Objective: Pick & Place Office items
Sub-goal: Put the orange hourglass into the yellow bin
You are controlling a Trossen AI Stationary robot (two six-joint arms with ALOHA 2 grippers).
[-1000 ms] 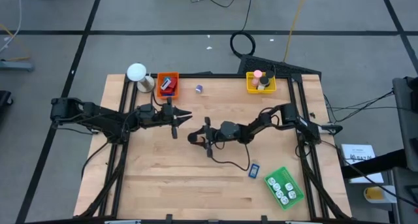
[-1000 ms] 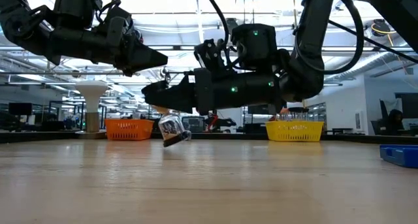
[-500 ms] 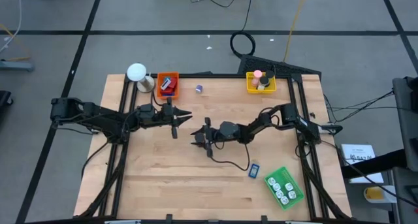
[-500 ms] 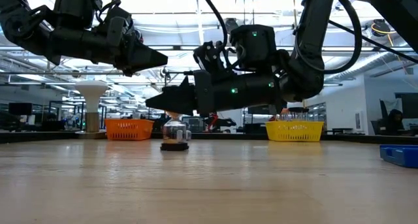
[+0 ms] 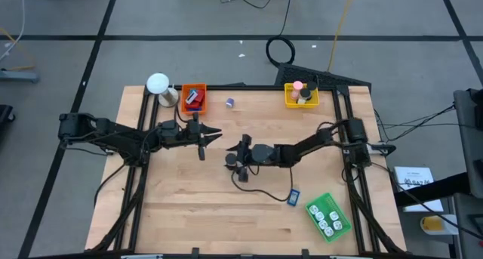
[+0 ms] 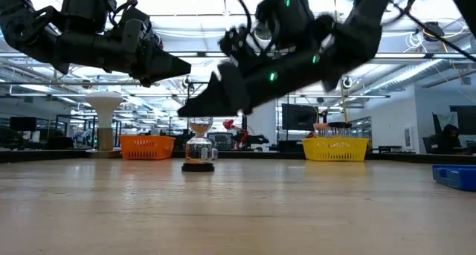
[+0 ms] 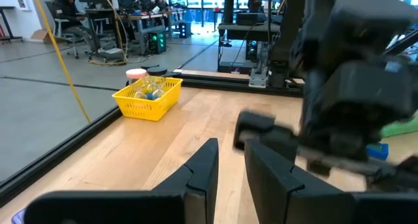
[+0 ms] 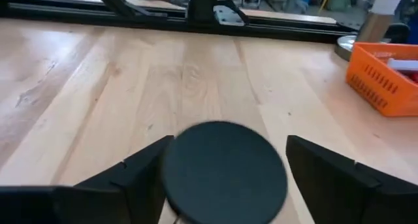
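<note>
Nowhere does the hourglass's black cap (image 8: 224, 168) between open right hand (image 8: 225, 178) fingers show readable writing.

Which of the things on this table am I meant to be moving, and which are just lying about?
Job: hourglass below the open right gripper; blue rectangle; purple roll.
Not to move: orange tray, yellow tray, green tray, white ball-topped object. Left gripper waits mid-table.
</note>
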